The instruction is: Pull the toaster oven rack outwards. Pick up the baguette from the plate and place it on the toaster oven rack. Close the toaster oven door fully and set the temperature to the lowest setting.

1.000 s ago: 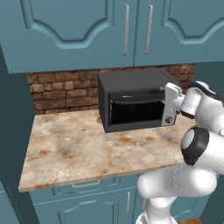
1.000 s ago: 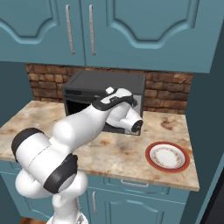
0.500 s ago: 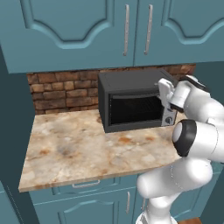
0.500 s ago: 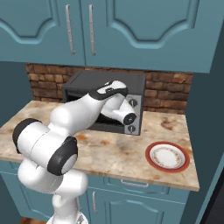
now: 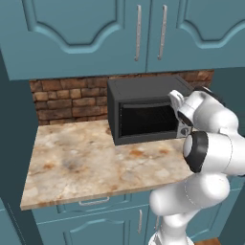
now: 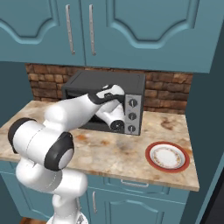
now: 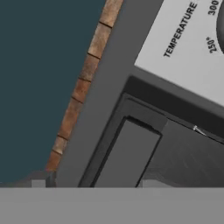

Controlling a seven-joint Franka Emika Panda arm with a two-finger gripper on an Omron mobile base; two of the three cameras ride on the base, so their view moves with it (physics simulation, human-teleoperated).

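Note:
The black toaster oven (image 5: 143, 115) stands at the back of the counter. Its door (image 6: 87, 114) is shut against the front. The dark glass hides the toaster oven rack and the baguette. My gripper (image 6: 123, 101) is pressed up close to the silver control panel (image 6: 132, 116), level with its top knob (image 6: 132, 103). My hand covers the fingers, so their spread does not show. The hand view is a close-up of the panel's TEMPERATURE label (image 7: 179, 30), with the door's upper corner (image 7: 131, 148) below it. The white plate (image 6: 168, 156) with an orange-red rim lies bare.
Teal cabinets (image 5: 143, 33) hang low over the oven. A brick wall (image 5: 67, 103) runs behind it. Marbled counter (image 5: 81, 158) stretches to the oven's left and in front of it. My own forearm (image 6: 70, 113) crosses in front of the door.
My hand has moved left from in front of the panel toward the door's upper right corner, closer to the oven front. Oven and plate have stayed put.

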